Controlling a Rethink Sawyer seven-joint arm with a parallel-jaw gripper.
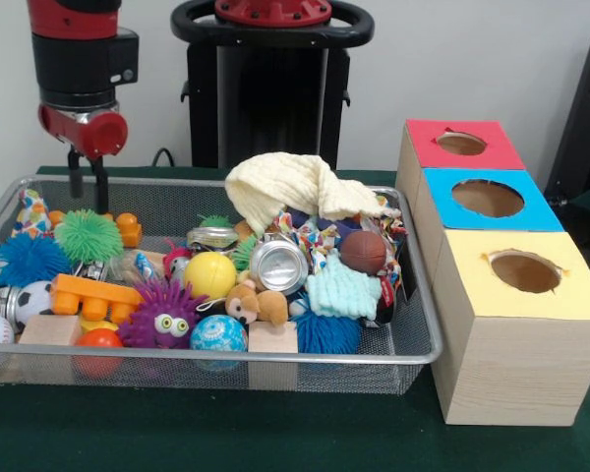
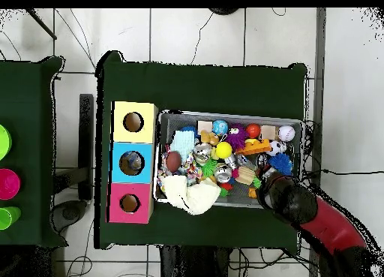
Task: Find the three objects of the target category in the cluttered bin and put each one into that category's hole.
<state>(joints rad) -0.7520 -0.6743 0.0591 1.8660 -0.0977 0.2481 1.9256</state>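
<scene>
A wire mesh bin (image 1: 413, 295) is heaped with toys. My gripper (image 1: 88, 200) hangs over the bin's far left corner, above a green spiky ball (image 1: 88, 234). It is open, with nothing between its fingers. Among the toys are a yellow ball (image 1: 209, 274), a brown ball (image 1: 363, 251), a soccer ball (image 1: 34, 298), a purple spiky toy with eyes (image 1: 164, 317), a cream cloth (image 1: 295, 187) and a mint cloth (image 1: 342, 290). In the overhead view the arm (image 2: 300, 208) covers the gripper at the bin's (image 2: 229, 115) lower right corner.
Three boxes with round holes stand in a row beside the bin: red (image 1: 462, 145), blue (image 1: 487, 199) and yellow (image 1: 524, 272). Also in the bin are a tin can (image 1: 278, 265), a teddy bear (image 1: 256, 303), an orange brick (image 1: 93, 295) and wooden blocks (image 1: 273, 337).
</scene>
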